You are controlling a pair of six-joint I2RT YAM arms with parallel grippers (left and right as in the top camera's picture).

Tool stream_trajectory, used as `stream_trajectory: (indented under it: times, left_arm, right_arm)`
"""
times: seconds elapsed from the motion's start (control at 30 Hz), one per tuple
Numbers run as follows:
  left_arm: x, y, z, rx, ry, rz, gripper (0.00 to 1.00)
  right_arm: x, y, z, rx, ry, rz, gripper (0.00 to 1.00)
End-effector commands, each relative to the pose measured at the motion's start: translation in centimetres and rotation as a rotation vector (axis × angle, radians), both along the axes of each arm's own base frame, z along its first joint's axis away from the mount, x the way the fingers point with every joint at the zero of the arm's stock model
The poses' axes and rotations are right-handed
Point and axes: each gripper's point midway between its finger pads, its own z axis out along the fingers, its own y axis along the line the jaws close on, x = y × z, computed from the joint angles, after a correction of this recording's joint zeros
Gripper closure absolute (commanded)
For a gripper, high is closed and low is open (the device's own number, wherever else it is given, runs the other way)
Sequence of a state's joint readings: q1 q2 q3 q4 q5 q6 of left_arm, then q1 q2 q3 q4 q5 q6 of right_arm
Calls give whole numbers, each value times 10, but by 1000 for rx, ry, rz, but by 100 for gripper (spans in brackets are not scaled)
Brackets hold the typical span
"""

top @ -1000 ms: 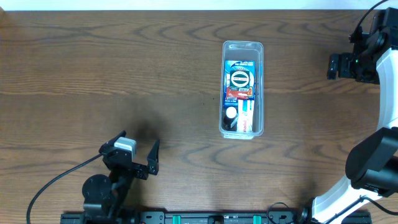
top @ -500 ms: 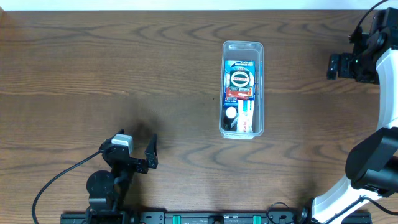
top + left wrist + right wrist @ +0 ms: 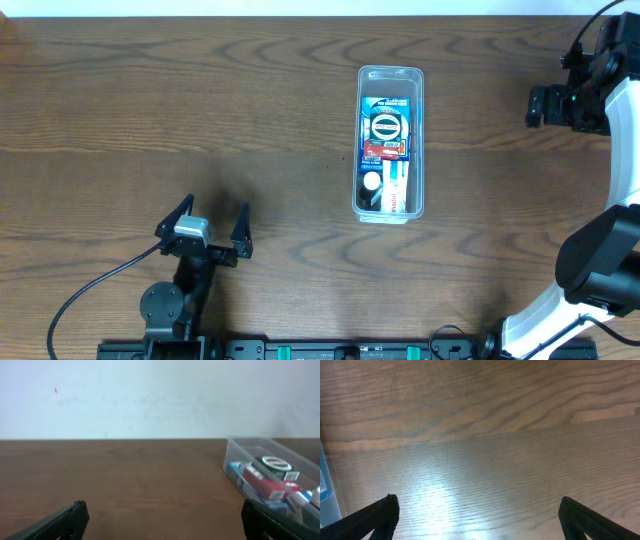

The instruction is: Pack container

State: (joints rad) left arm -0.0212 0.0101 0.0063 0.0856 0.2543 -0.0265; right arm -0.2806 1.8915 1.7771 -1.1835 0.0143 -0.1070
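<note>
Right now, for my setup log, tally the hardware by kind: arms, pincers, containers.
Arms: 2, left arm and right arm
Pincers: 2, left pincer and right pincer
Container: 1
Total: 5

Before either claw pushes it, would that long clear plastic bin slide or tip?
The long clear plastic bin probably slides rather than tips: it sits low and flat on the wooden table. Filled with packets, it's likely not featherlight.

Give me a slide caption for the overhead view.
Filled clear container on wooden table; left claw open, empty, well clear of it.
</note>
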Motion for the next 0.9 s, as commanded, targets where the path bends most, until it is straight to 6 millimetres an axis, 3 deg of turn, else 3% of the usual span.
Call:
stream_trajectory:
  times: [0.0, 0.2, 0.37, 0.87]
  left_arm:
    - [1, 7, 4, -5, -18, 39, 2]
    - [2, 13, -7, -3, 26, 71, 2]
    - [0, 13, -34, 3, 137, 72, 2]
    - [0, 14, -33, 2, 135, 80, 2]
  right_arm:
    - [0, -3, -3, 2, 4, 4, 1]
    - [0, -3, -3, 2, 4, 4, 1]
    - [0, -3, -3, 2, 4, 4, 1]
    - [0, -3, -3, 2, 4, 4, 1]
